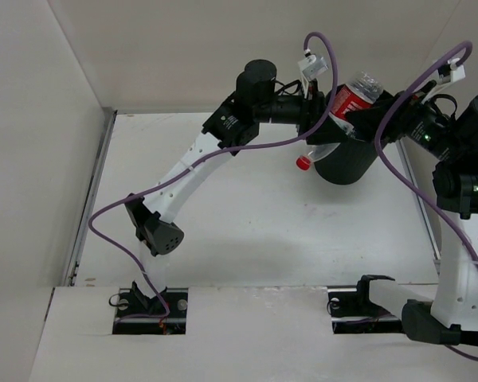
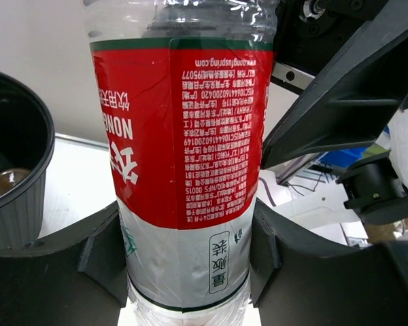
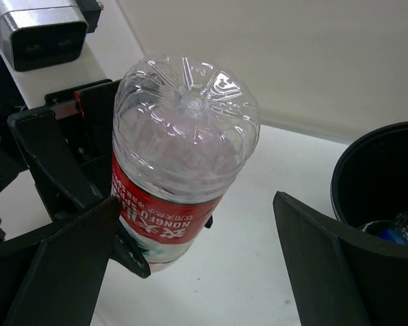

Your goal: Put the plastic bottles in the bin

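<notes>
My left gripper point(image 1: 332, 111) is shut on the clear bottle with the red label point(image 1: 349, 101), which it holds tilted above the black bin point(image 1: 346, 165), red cap point(image 1: 303, 162) down and to the left. In the left wrist view the jaws point(image 2: 187, 248) press both sides of the bottle point(image 2: 183, 136), and the bin point(image 2: 17, 197) is at the left with an orange-brown thing point(image 2: 7, 180) inside. My right gripper point(image 1: 376, 121) is open beside the bottle's base point(image 3: 183, 115), touching nothing point(image 3: 196, 224). The bin point(image 3: 367, 170) holds a blue-labelled bottle point(image 3: 394, 233). The plain clear bottle is hidden.
White walls close in the table at the back and both sides. A metal rail point(image 1: 103, 175) runs along the left edge. Purple cables point(image 1: 223, 155) loop over both arms. The right gripper's black finger point(image 2: 340, 95) is close to the held bottle.
</notes>
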Controlling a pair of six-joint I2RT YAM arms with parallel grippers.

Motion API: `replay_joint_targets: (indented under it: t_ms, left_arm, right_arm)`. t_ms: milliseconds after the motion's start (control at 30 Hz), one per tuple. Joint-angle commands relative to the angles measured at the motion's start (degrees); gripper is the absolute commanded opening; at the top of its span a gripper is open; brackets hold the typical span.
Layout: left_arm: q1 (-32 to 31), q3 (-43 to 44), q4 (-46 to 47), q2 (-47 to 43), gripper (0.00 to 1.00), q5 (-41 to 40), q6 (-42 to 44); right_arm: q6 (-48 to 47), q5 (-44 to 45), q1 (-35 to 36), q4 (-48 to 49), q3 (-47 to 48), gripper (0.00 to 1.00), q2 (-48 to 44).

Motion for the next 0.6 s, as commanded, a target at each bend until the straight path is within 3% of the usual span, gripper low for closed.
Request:
replay_joint_targets:
  t_ms: [0, 67, 233, 300, 400, 433, 467, 500, 533, 567]
  left_arm:
    - [-3.5, 0.2, 2.5, -4.4, 0.12, 3.4, -0.2]
    - [-3.8, -0.1, 2.3, -4.1, 0.12, 3.4, -0.1]
    - [-5.4, 0.0, 2.8, -2.4, 0.13, 3.2, 0.0]
    - [-6.1, 1.2, 2.8, -1.2, 0.13, 3.3, 0.1]
    - [-6.5, 2.0, 3.0, -0.1, 0.22, 2.7, 0.4]
    - [-6.5, 2.0, 3.0, 0.0, 0.33, 2.3, 0.6]
    - [-6.3, 2.0, 2.6, 0.0, 0.55, 1.8, 0.9]
    - [-5.8, 1.9, 2.2, 0.0, 0.86, 1.1, 1.6]
    - [-5.5, 1.7, 2.0, 0.0, 1.00, 0.7, 2.1]
    - [-4.5, 1.6, 0.9, -0.1, 1.00, 0.0, 3.5]
  right_arm:
    - [-2.5, 3.5, 0.7, 0.8, 3.2, 1.00, 2.7]
    - [-2.5, 3.3, 1.0, 1.1, 4.4, 0.97, 3.5]
    - [-1.8, 1.3, 1.5, 2.3, 5.9, 0.73, 5.1]
    - [-1.1, 0.9, 1.6, 2.7, 5.9, 0.58, 5.5]
    - [-0.9, 1.3, 1.6, 3.0, 5.9, 0.26, 5.6]
    - [-1.3, 1.7, 1.6, 2.8, 5.9, 0.16, 5.4]
    - [-1.8, 2.2, 1.6, 2.6, 5.9, 0.11, 5.4]
    - [-2.3, 3.3, 1.6, 2.6, 5.9, 0.06, 5.5]
    - [-2.8, 4.6, 1.6, 2.4, 5.9, 0.03, 5.7]
    - [-4.0, 6.7, 1.6, 2.2, 5.9, 0.01, 6.1]
